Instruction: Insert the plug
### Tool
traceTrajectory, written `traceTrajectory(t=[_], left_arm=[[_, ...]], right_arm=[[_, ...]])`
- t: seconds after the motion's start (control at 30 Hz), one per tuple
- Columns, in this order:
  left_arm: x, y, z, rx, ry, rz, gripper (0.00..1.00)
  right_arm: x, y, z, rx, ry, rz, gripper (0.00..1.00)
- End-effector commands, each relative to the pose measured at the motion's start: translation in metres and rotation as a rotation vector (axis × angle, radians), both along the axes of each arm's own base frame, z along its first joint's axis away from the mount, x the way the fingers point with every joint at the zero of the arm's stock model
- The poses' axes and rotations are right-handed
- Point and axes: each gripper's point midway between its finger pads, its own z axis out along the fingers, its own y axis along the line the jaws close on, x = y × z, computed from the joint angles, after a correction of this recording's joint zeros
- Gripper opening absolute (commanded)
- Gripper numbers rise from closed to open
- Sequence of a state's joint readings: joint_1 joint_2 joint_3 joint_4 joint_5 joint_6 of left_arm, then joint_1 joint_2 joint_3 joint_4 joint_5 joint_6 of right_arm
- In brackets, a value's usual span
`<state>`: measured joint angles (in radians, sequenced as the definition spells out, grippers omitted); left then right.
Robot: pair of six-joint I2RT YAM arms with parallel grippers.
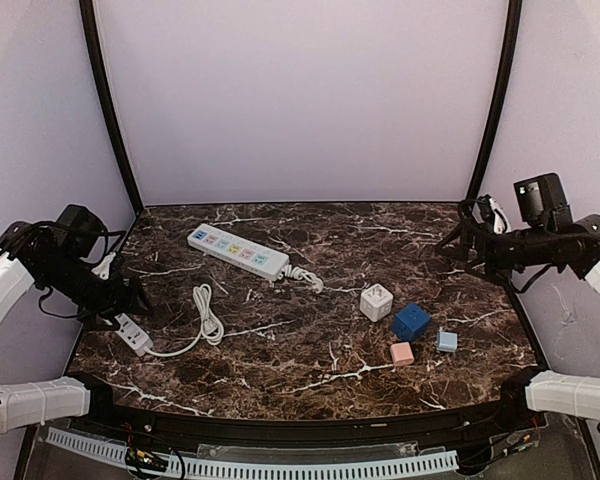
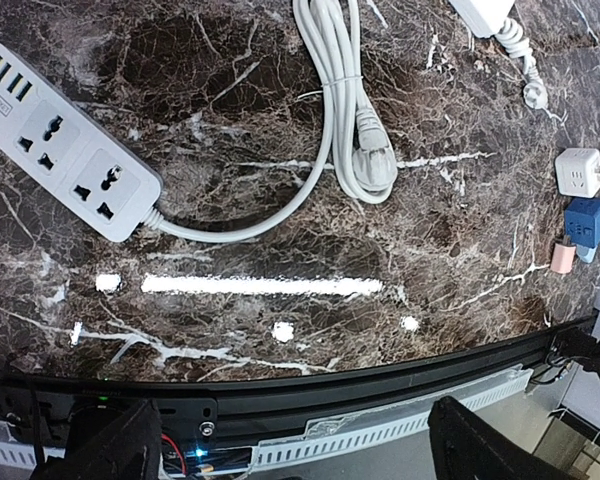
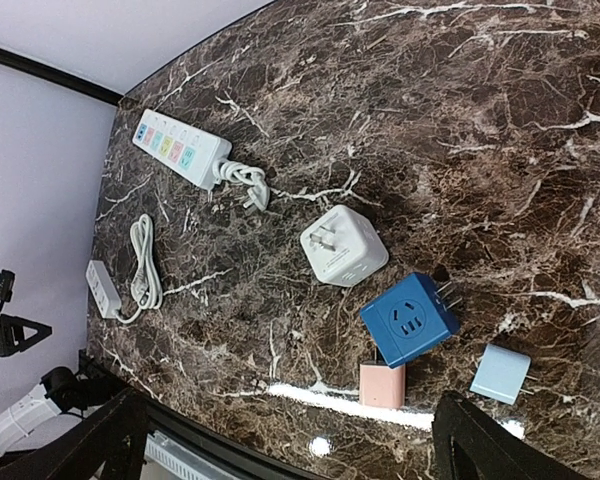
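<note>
Currently the left gripper [image 2: 295,412] stands wide, both dark fingers [image 2: 115,445] at the bottom corners of its wrist view with only the table's [image 1: 310,350] near edge between them. Ahead of it and off to its left lies the small white power strip [image 2: 70,150], flat on the marble, sockets facing up. Its white cord [image 2: 325,100] curves away from the strip's end and is bundled in a loop straight ahead of the gripper, and the plug [image 2: 372,165] rests at the near end of that loop (not in any socket).

From above, that gripper hangs just beside the small strip. The long power strip [image 1: 238,251] with coloured sockets lies farther ahead and to its right, well apart.

The right gripper [image 3: 292,400] is spread wide too, holding nothing, raised at the table's right side. Ahead of it sit four adapters in a loose group: a white cube [image 3: 343,245] farthest, a blue cube [image 3: 408,320] nearer, then a pink block [image 3: 382,385] touching the blue one, and a pale blue block [image 3: 499,374] beside them.
</note>
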<state>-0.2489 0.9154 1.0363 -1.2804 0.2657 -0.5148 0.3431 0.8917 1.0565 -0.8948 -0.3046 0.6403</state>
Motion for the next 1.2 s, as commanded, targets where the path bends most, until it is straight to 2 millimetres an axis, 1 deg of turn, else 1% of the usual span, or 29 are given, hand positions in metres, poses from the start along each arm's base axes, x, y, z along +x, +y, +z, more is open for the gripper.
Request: traceTrajectory(t=[0.0,0.07,0.2,0.37,0.5,0.63,0.73,0.9,1.07,1.17], left_arm=[[-0.006,-0.004,-0.010,-0.008,0.020,-0.059,0.93],[-0.005,-0.005,-0.011,-0.013,0.015,-0.059,0.93],[-0.002,-0.006,-0.009,-0.018,0.012,-0.040,0.93],[0.010,-0.005,0.004,-0.019,-0.037,-0.009,0.93],[0.019,-0.005,0.016,-0.033,-0.095,0.039,0.93],[0.026,-0.006,0.026,-0.049,-0.126,0.062,0.93],[0.037,-0.008,0.032,-0.054,-0.157,0.066,0.93],[0.056,-0.016,0.043,-0.080,-0.207,0.055,0.93],[0.061,-0.015,0.051,-0.067,-0.241,0.034,0.93],[0.062,-0.015,0.054,-0.067,-0.257,0.027,0.93]], right_arm=[[-0.011,-0.001,-0.003,-0.071,-0.002,0.019,0.99],[-0.008,0.004,-0.013,-0.119,0.018,0.049,0.98],[0.000,0.028,-0.031,-0.259,0.029,0.142,0.96],[0.008,0.073,-0.062,-0.426,0.034,0.345,0.96],[0.017,0.092,-0.085,-0.561,0.012,0.446,0.98],[0.024,0.100,-0.099,-0.598,0.010,0.495,0.99],[0.026,0.103,-0.113,-0.626,0.014,0.540,0.99],[0.038,0.102,-0.138,-0.707,0.013,0.561,0.99],[0.051,0.108,-0.157,-0.732,0.009,0.572,0.99],[0.053,0.114,-0.159,-0.711,0.008,0.574,0.99]])
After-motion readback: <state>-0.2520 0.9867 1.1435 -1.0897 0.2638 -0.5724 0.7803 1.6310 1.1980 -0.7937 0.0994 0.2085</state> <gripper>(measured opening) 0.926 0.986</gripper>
